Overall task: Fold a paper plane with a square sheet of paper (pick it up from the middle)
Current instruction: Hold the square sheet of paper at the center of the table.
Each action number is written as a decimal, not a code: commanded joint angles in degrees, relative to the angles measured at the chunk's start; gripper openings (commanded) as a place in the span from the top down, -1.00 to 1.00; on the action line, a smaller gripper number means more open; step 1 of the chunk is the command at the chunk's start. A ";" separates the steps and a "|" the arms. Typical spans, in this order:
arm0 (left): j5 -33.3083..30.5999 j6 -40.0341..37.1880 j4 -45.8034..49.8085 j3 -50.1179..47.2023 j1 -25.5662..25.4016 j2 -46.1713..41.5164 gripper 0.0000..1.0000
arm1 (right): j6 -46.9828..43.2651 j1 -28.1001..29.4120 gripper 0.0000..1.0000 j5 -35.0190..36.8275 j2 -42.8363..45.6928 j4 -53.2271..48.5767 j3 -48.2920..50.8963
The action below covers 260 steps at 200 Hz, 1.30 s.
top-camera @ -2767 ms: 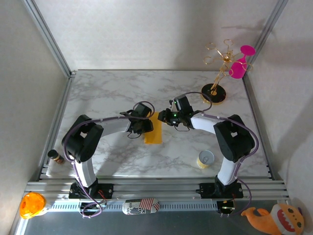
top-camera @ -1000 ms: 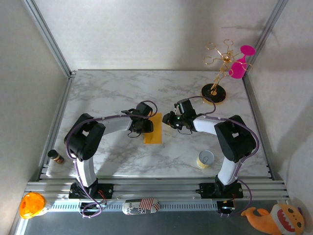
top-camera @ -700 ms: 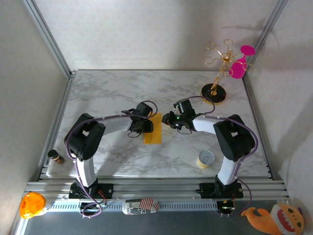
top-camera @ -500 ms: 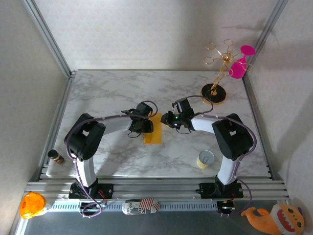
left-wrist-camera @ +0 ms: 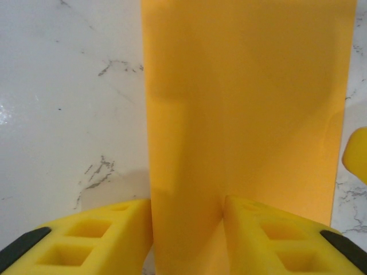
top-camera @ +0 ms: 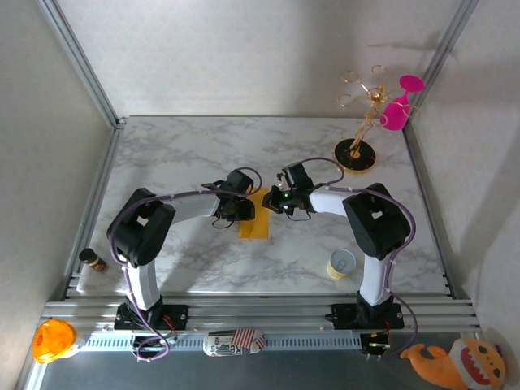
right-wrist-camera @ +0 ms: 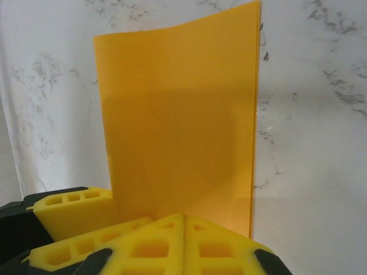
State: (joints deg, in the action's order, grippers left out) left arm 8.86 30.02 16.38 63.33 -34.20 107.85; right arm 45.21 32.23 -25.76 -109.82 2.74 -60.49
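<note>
The square sheet of paper (top-camera: 255, 219) lies folded in half as a yellow-orange rectangle on the marble table (top-camera: 179, 154). My left gripper (top-camera: 246, 210) stands over its left edge. In the left wrist view the left gripper (left-wrist-camera: 186, 240) is open, the paper (left-wrist-camera: 246, 114) running flat between and under its yellow fingers. My right gripper (top-camera: 273, 203) is at the paper's right edge. In the right wrist view the right gripper (right-wrist-camera: 183, 229) is shut, its tips meeting at the near edge of the paper (right-wrist-camera: 178, 126). Whether paper is pinched there is hidden.
A gold stand with a pink glass (top-camera: 357, 154) is at the back right. A yellow can (top-camera: 341, 263) stands front right, a small brown bottle (top-camera: 93, 260) front left. Off the table's near edge are an orange toy (top-camera: 53, 340) and a plush (top-camera: 463, 361).
My right gripper has come down at the paper's right edge and its fingers have shut. The left gripper and the paper have stayed put.
</note>
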 commanded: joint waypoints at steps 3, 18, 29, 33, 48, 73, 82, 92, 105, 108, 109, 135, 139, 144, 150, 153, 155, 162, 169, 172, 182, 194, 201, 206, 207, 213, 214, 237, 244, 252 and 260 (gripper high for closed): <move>-3.94 0.21 2.27 -3.39 0.75 7.20 0.19 | -1.54 0.65 0.89 -0.97 -1.75 -2.93 -1.91; -3.99 0.21 2.35 -3.41 0.80 7.11 0.19 | -2.22 0.65 0.90 -0.26 -2.47 -4.67 -2.58; -4.07 0.31 2.36 -3.48 0.81 7.15 0.19 | -2.54 0.64 0.91 0.10 -2.92 -5.44 -2.86; -4.07 0.30 2.40 -3.48 0.80 7.12 0.19 | -2.58 0.69 0.91 0.22 -3.06 -5.59 -2.93; -4.09 0.38 2.40 -3.48 0.80 7.14 0.19 | -2.84 0.64 0.92 0.32 -3.55 -6.20 -3.07; -3.36 1.53 2.67 -3.30 0.80 6.51 0.20 | -3.80 0.64 0.94 2.03 -4.42 -7.93 -3.29; -2.86 2.44 2.43 -3.24 0.79 5.78 0.20 | -4.19 0.64 0.94 2.99 -4.82 -8.83 -3.29; -2.39 3.49 2.26 -2.89 0.80 4.62 0.19 | -4.66 0.64 0.95 3.74 -5.28 -9.70 -3.20; -2.12 4.74 2.26 -1.94 0.88 2.71 0.17 | -5.49 0.68 0.96 4.29 -5.95 -10.74 -3.25; -2.16 5.02 2.32 -1.66 0.88 2.26 0.17 | -5.79 0.65 0.96 4.54 -6.21 -10.97 -3.27; -2.17 5.12 2.37 -1.56 0.88 2.09 0.16 | -5.86 0.64 0.96 4.60 -6.29 -11.03 -3.25; -5.99 8.45 4.32 0.38 2.01 -3.35 0.11 | -8.21 0.67 0.97 5.19 -8.28 -13.14 -3.49; -7.22 9.25 4.76 0.47 2.38 -4.31 0.10 | -8.47 0.65 0.97 5.24 -8.49 -13.37 -3.42; -8.58 10.21 5.21 0.48 2.90 -5.63 0.08 | -9.07 0.64 0.98 5.33 -8.83 -13.75 -3.47; -9.70 11.15 5.43 0.36 3.54 -7.19 0.07 | -9.55 0.64 0.97 5.42 -9.10 -14.04 -3.47; -9.96 11.44 5.37 0.27 3.79 -7.98 0.06 | -9.75 0.67 0.98 5.51 -9.21 -14.26 -3.49; -10.06 11.68 5.32 0.18 3.96 -8.49 0.06 | -9.85 0.65 0.98 5.71 -9.28 -14.43 -3.49; -9.93 12.36 4.73 -0.11 4.57 -10.38 0.06 | -10.16 0.65 0.98 6.28 -9.44 -14.85 -3.41; -8.98 12.81 3.68 -0.39 4.95 -11.90 0.07 | -10.36 0.69 0.98 6.66 -9.38 -14.95 -3.20; -8.27 12.83 3.15 -0.46 5.07 -12.43 0.07 | -10.39 0.65 0.98 6.80 -9.33 -15.02 -3.21; -4.31 12.45 0.99 -0.42 5.19 -13.48 0.09 | -10.57 0.66 0.98 7.29 -9.46 -15.30 -3.06; 1.87 12.22 -1.14 0.14 5.19 -13.21 0.18 | -10.89 0.64 0.99 7.30 -9.73 -15.49 -3.16; 5.14 12.46 -2.24 0.51 5.03 -12.58 0.23 | -11.01 0.64 0.99 7.47 -10.01 -15.83 -3.30; 7.03 12.64 -2.90 0.76 4.87 -12.00 0.27 | -11.06 0.64 0.99 7.49 -10.13 -15.92 -3.25; 7.39 12.71 -3.05 0.79 4.85 -11.90 0.27 | -11.09 0.64 0.99 7.53 -10.14 -15.92 -3.24; 9.21 12.86 -3.68 1.12 4.55 -11.11 0.32 | -11.11 0.64 0.99 7.63 -10.17 -15.99 -3.25; 9.49 12.87 -3.79 1.15 4.48 -10.97 0.32 | -11.11 0.64 0.99 7.64 -10.21 -15.96 -3.29; 12.36 12.69 -3.58 3.50 3.21 -7.13 0.50 | -11.20 0.65 0.99 8.05 -10.24 -16.28 -3.32; 12.77 12.61 -3.10 4.20 2.93 -5.81 0.56 | -11.20 0.65 0.99 8.09 -10.22 -16.28 -3.24; 13.01 12.44 -2.53 4.91 2.61 -4.47 0.60 | -11.20 0.65 1.00 8.09 -10.24 -16.23 -3.26; 12.89 12.35 -2.03 5.58 2.32 -3.28 0.61 | -11.12 0.64 1.00 8.09 -10.23 -16.28 -3.19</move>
State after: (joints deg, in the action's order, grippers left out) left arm 17.87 42.26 13.08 66.30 -30.81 100.86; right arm 35.29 32.32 -25.30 -114.61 -5.45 -65.98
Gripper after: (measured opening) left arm 0.207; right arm 0.056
